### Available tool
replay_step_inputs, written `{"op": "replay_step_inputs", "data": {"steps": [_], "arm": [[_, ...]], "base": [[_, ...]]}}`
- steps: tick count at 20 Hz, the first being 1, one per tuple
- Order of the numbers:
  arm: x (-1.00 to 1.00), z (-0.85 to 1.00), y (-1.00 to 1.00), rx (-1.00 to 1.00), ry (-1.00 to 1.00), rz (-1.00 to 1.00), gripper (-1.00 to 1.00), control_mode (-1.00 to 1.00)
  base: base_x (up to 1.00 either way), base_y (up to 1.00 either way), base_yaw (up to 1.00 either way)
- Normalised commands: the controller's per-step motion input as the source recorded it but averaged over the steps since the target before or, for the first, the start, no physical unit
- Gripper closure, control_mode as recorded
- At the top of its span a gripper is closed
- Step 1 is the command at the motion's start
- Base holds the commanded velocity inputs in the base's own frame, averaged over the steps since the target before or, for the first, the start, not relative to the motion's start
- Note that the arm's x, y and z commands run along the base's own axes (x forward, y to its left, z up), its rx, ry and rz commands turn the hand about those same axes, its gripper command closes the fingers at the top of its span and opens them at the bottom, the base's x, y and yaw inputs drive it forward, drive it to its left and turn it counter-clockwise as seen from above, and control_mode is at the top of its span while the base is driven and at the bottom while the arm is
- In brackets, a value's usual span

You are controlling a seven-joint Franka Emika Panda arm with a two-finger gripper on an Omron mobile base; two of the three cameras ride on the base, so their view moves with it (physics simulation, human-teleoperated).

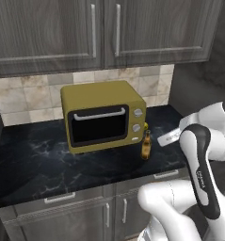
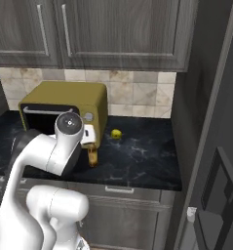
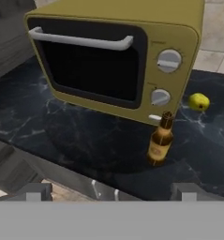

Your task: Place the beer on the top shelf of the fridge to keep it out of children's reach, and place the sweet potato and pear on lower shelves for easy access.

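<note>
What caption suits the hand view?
Open gripper faces the beer upright before the toaster oven, pear behind.

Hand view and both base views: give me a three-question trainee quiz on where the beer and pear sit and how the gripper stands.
1. True or false: the beer stands upright on the black counter.
2. Multiple choice: in the hand view, the pear lies (A) on top of the toaster oven, (B) on the counter beyond the beer, beside the oven, (C) inside the oven.
3. Fill in: the gripper is ____ and holds nothing.

Key:
1. True; it stands at the oven's front corner.
2. B.
3. Open; its fingertips stand wide apart, short of the beer.
</note>
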Motion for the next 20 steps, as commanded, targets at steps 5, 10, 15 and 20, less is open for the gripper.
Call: {"op": "replay_step_inputs", "data": {"steps": [5, 10, 15, 20], "arm": [[0.08, -0.18, -0.25, 0.0, 0.0, 0.05, -1.0, -1.0], [0.09, -0.3, -0.25, 0.0, 0.0, 0.1, -1.0, -1.0], [0.17, -0.33, -0.16, 0.0, 0.0, 0.13, -1.0, -1.0], [0.22, -0.27, -0.13, 0.02, -0.02, 0.15, -1.0, -1.0]], "base": [[0.0, 0.0, 0.0], [0.0, 0.0, 0.0], [0.0, 0.0, 0.0], [0.0, 0.0, 0.0]]}}
